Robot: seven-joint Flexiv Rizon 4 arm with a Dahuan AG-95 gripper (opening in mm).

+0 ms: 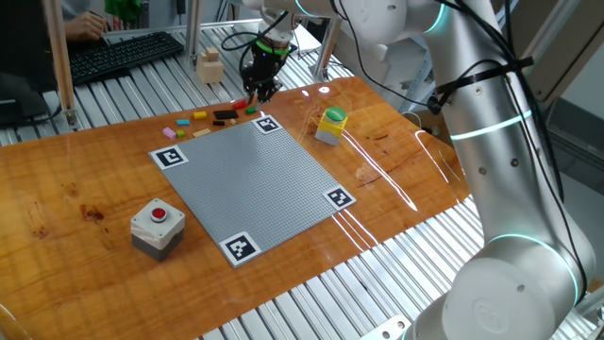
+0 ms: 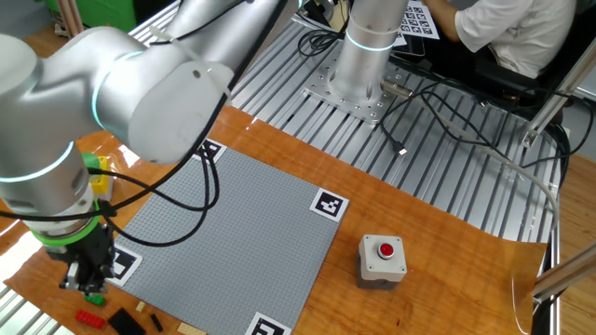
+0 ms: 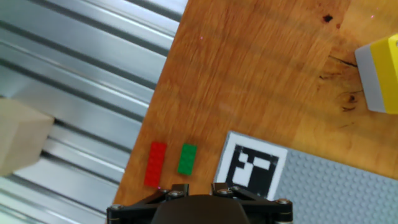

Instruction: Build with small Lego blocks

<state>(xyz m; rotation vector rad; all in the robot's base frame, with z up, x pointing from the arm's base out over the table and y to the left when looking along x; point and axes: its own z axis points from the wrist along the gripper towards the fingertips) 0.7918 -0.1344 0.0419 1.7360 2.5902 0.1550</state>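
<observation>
Plastic small Lego blocks [image 1: 201,121] sit loose on bench [image 1: 85,179]: hand view counts one red [image 3: 155,163], one green [image 3: 187,158]; jaws state unreadable.

The gripper [image 1: 261,92] hangs just above the red brick [image 1: 240,103] and green brick [image 1: 252,109] at the grey baseplate's [image 1: 255,184] far corner — more bricks [image 1: 200,121] line its far edge; a red button box [image 1: 157,227] sits nearer.

Silver-grey arm [image 1: 500,142] w/ cyan rings, black gripper [image 1: 261,92]
</observation>
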